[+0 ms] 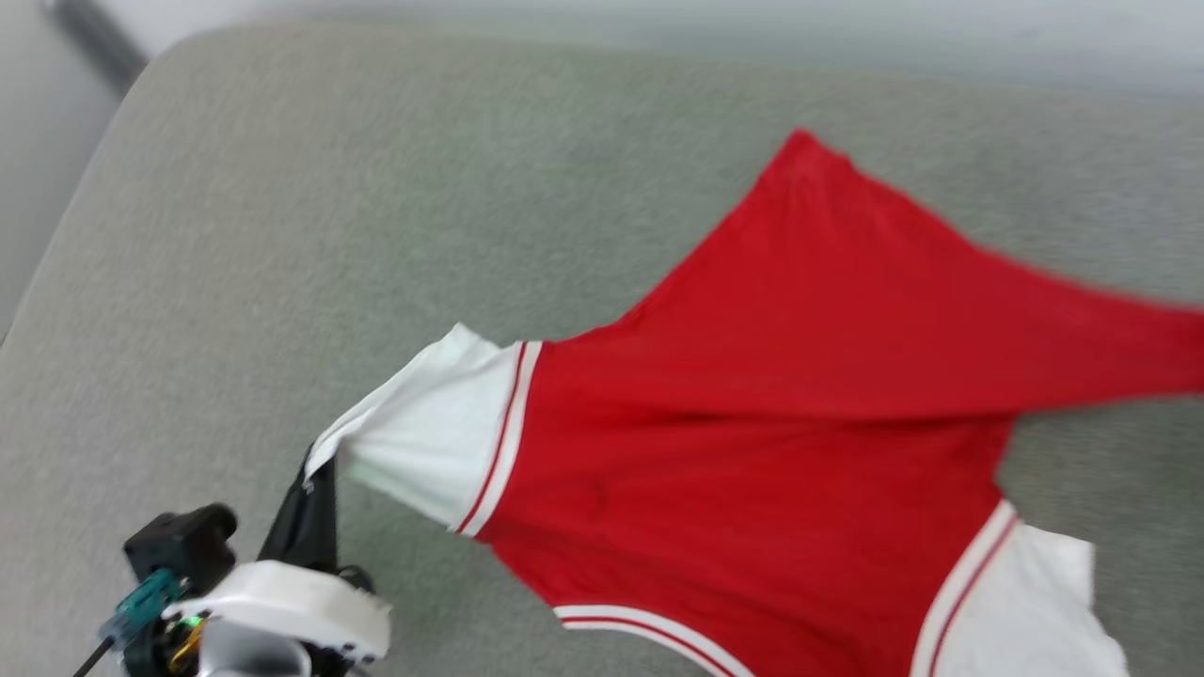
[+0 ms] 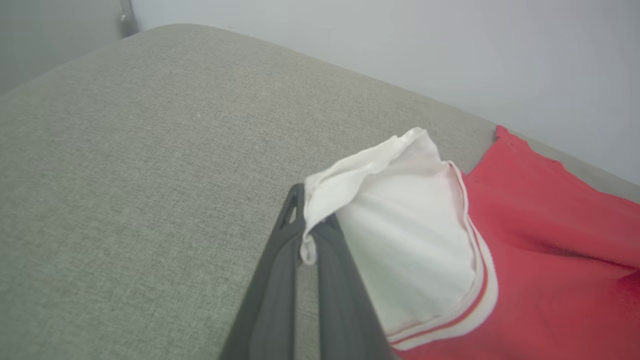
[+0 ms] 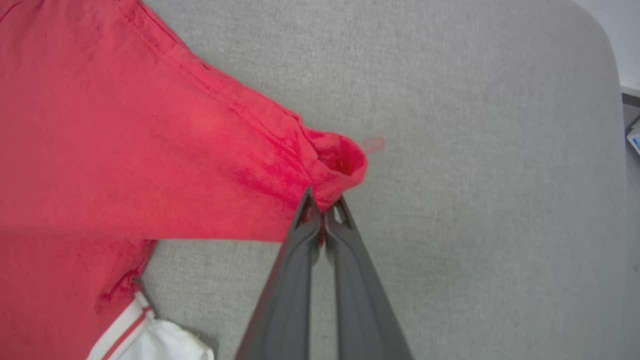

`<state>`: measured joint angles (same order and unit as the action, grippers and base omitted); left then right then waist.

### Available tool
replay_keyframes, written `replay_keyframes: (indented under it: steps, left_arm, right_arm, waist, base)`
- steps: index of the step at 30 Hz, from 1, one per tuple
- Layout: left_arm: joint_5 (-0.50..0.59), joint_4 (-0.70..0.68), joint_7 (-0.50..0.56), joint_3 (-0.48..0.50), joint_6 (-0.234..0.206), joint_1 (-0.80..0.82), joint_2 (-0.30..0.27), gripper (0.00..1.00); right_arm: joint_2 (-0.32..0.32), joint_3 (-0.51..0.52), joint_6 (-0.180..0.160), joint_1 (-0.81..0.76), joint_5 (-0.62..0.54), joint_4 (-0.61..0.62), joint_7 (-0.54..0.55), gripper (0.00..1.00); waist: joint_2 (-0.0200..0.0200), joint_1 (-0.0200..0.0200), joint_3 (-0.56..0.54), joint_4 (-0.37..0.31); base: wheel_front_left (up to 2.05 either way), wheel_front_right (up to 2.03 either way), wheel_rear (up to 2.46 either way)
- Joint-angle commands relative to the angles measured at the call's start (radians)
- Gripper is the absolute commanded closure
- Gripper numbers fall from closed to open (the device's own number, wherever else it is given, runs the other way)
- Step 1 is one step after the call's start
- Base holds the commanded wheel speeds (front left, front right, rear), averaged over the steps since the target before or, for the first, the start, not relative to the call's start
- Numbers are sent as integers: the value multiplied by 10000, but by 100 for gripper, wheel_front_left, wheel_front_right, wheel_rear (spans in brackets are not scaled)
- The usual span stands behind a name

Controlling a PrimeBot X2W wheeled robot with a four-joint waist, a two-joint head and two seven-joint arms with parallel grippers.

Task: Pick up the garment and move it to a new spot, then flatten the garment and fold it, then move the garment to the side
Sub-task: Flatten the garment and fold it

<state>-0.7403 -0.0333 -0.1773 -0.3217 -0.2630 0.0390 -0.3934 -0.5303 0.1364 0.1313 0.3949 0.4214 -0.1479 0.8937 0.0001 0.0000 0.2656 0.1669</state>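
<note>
Left gripper pinched tight on the edge of the garment's white sleeve, right gripper clamped on a red hem corner, jersey stretched between them, plain red side up, over grey fabric surface

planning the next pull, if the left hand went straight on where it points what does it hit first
The white sleeve of the garment, pinched in the left hand; beyond it, likely the grey cushion, depth unclear.
</note>
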Motion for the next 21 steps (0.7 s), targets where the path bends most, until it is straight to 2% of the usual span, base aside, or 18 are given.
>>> replay_keyframes:
  steps: [1, 8, 15, 16, 17, 18, 21]
  left_arm:
    - [-12, 15, 36, 62, -53, -157, -89, 100]
    - [-353, 70, 286, 528, -365, -1009, -519, 100]
    - [-432, 145, 507, 585, -448, -1185, -702, 100]
    - [-421, 148, 538, 556, -459, -1172, -706, 100]
    - [-410, 149, 560, 540, -477, -1175, -712, 100]
    - [-401, 124, 583, 538, -499, -1153, -719, 100]
    - [-378, 36, 657, 484, -532, -1063, -753, 100]
  right_arm:
    - [138, 36, -11, -331, 18, 88, 39, 100]
    - [1119, 574, -11, -3427, -18, 1610, 475, 100]
    - [2275, 328, -9, -5091, -7, 1391, 661, 100]
    - [2414, 328, -11, -5126, 55, 1248, 587, 88]
    - [2491, 286, -9, -5151, 72, 1125, 446, 57]
    - [2556, 270, -11, -5104, 126, 1057, 202, 0]
    - [2572, 360, -9, -4721, 271, 990, -979, 0]
  waist:
    - [-1, 0, -859, -860]
    - [-1, 0, -1517, -1934]
    - [-1, 0, -1540, -2642]
    - [-1, 0, -1546, -2697]
    - [-1, 0, -1565, -2758]
    - [-1, 0, -1555, -2799]
    - [-1, 0, -1541, -2853]
  base:
    - [0, 0, 0]
    - [0, 0, 0]
    - [0, 0, 0]
    - [0, 0, 0]
    - [0, 0, 0]
    - [0, 0, 0]
    - [0, 0, 0]
